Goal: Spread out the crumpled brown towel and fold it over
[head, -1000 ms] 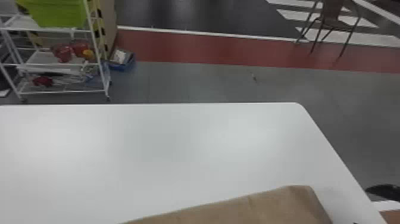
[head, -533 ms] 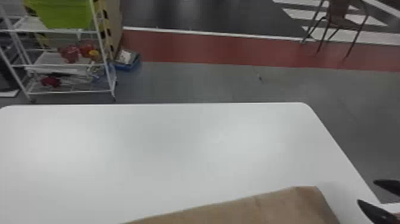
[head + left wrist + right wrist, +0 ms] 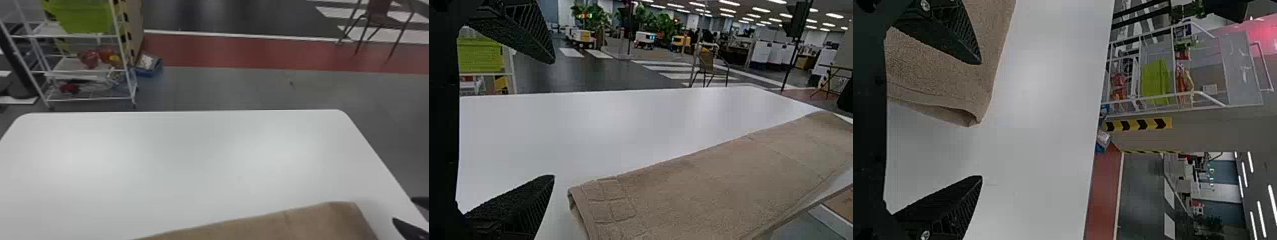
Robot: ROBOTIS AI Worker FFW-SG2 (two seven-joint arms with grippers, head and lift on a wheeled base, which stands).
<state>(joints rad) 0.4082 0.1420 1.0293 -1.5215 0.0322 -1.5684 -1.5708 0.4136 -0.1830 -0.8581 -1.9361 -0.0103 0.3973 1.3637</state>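
Brown towel (image 3: 709, 185) lies layered on our surface (image 3: 191, 159); left pincer (image 3: 553, 119) and right pincer (image 3: 981, 120) gape wide, empty; catching just 1 layer could undo the fold.

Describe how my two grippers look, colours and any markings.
The left gripper is matte black, with two wedge-shaped fingers that taper to points; they have a rough, grainy surface and ribbed sides. The right gripper is also black, with the same tapering, ribbed fingers, plus round silver screw heads near their bases.
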